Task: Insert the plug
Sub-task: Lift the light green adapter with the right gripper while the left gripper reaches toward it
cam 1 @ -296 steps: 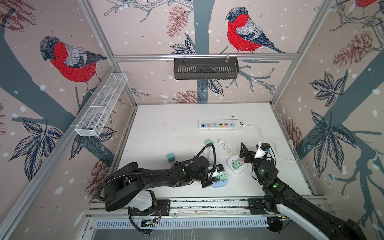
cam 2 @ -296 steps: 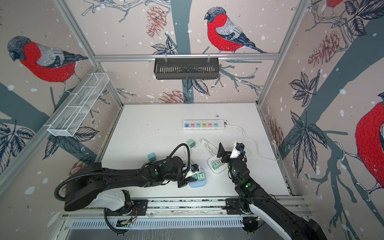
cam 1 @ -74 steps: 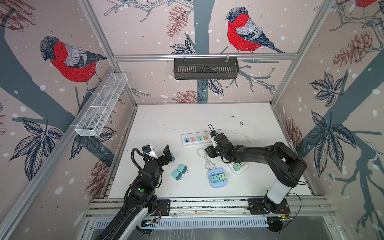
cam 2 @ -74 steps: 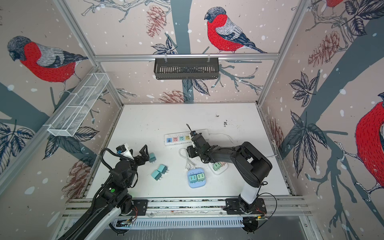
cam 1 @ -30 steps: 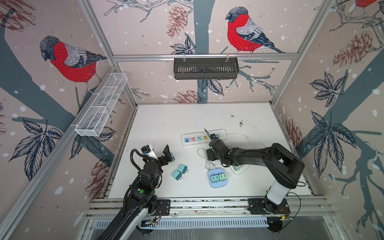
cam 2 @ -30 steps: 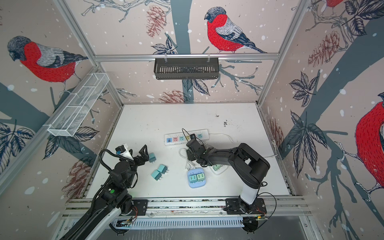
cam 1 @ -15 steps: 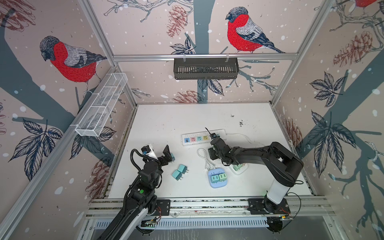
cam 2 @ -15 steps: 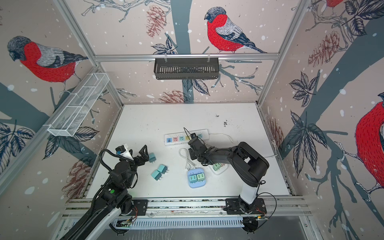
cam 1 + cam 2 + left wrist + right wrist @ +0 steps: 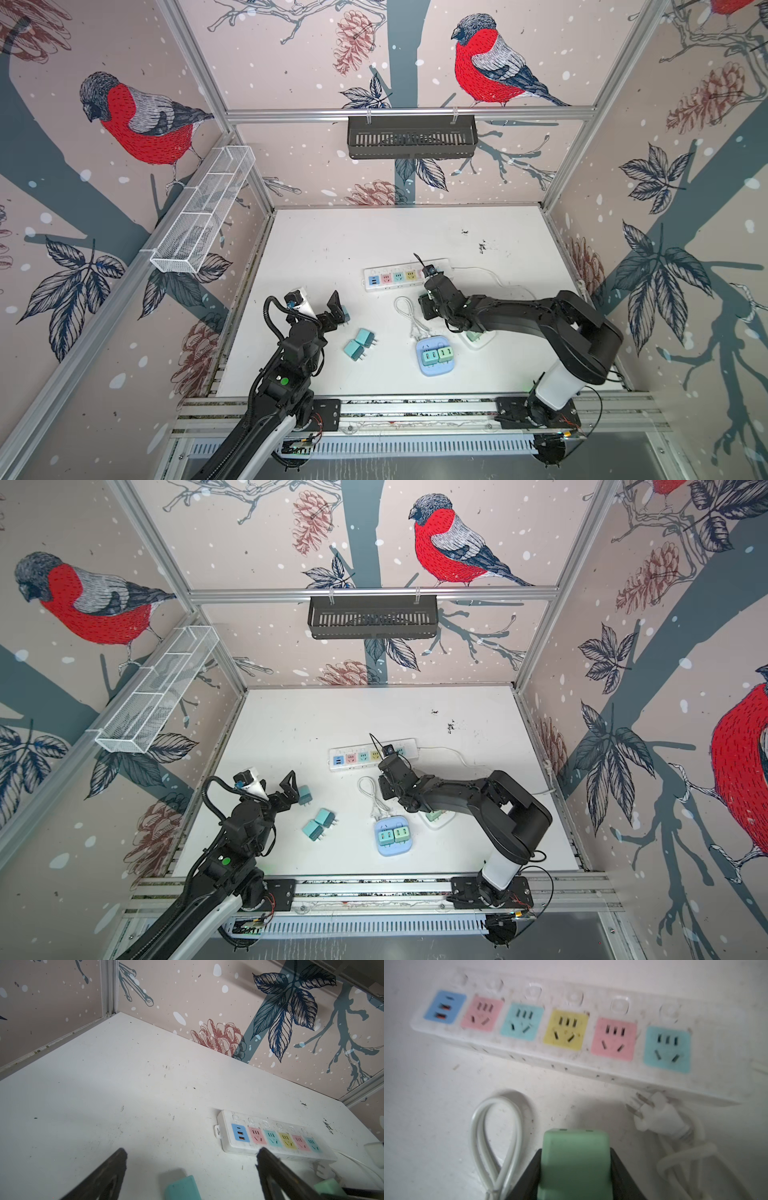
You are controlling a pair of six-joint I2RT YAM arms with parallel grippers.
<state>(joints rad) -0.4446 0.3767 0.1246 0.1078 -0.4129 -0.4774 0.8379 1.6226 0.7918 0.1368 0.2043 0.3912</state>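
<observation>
Right gripper (image 9: pixel 576 1151) moved nearer, closed on green plug (image 9: pixel 574 1167); left gripper (image 9: pixel 192 1151) spread, empty.
Risk: tilted prongs may miss power strip (image 9: pixel 571 1060) slots, jamming.

A white power strip (image 9: pixel 566 1030) carries square panels in blue, pink, teal, yellow, pink, teal. The plug (image 9: pixel 575 1163) is mint green. The table (image 9: pixel 332 249) is scuffed white. Pale pink walls (image 9: pixel 291 62) show red-breasted grey birds, rust pinecones, navy leaves.

Light: bright, even, diffuse from overhead.
Shadows: soft and faint on the white table (image 9: pixel 332 249).
Blur: right wrist view soft; power strip (image 9: pixel 566 1030) and green plug (image 9: pixel 575 1163) smeared.
Edges: both top views bow outward.
</observation>
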